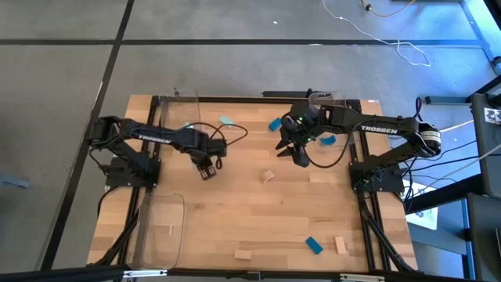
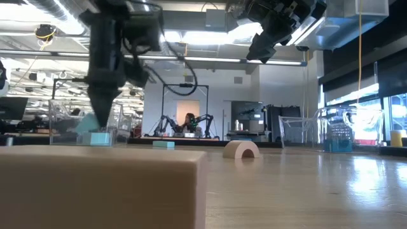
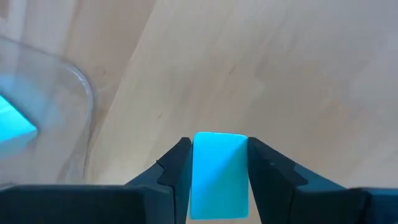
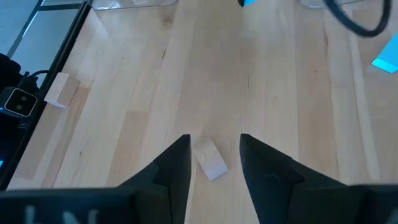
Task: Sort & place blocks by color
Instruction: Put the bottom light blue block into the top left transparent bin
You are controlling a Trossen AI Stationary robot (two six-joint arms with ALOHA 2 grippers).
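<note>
Gripping a teal block [image 3: 217, 174] between its fingers, the left hand [image 1: 208, 168] hangs above the worktop [image 1: 235, 211] beside a clear tray [image 3: 43, 124]. Right hand [image 1: 296, 153], fingers spread, hovers over a pale wooden arch block [image 4: 209, 160] lying mid-worktop.

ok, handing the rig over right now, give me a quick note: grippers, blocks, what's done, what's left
Left gripper: shut on a mint-teal block, above the table's left-centre near the far clear tray.
Right gripper: open, empty, raised above the wooden arch block mid-table.
Blocks: one mint-teal block and one blue block lie near the far edge, another blue one under the right arm. Near edge: blue block and two wooden blocks.
Done: little visibly sorted.
Left: place the held block, then sort the rest.
</note>
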